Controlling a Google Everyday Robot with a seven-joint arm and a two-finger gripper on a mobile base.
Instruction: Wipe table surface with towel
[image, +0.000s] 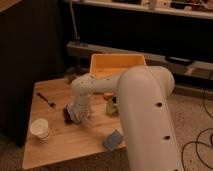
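- Camera view shows the gripper (80, 116) low over the table surface (60, 147), near the middle and a bit to the left. It comes down from the big white arm (145, 115). It is shut, but I cannot tell if it is holding something, because it hides its own tip.
- The towel (73, 113) is the small pale cloth right at the gripper, on its left side and touching it or just beside it.
- A dark brown pile of little bits (66, 116) lies against the towel on the left. A fast wipe could push the bits off the left edge instead of gathering them.
- The paper cup (40, 128) stands near the left front. A long wipe that way could knock it over — it looks light.
- The fork (47, 100) lies farther back on the left, and a wide wipe could drag it along.
- The flat blue-grey pad (113, 140) is well apart on the right front, so it looks safe.
- If the hold on the cloth is weak, I think the towel could slip out and stay behind.
- The towel is bunched up in folds — it has no clear long side, so I cannot tell which way it points.
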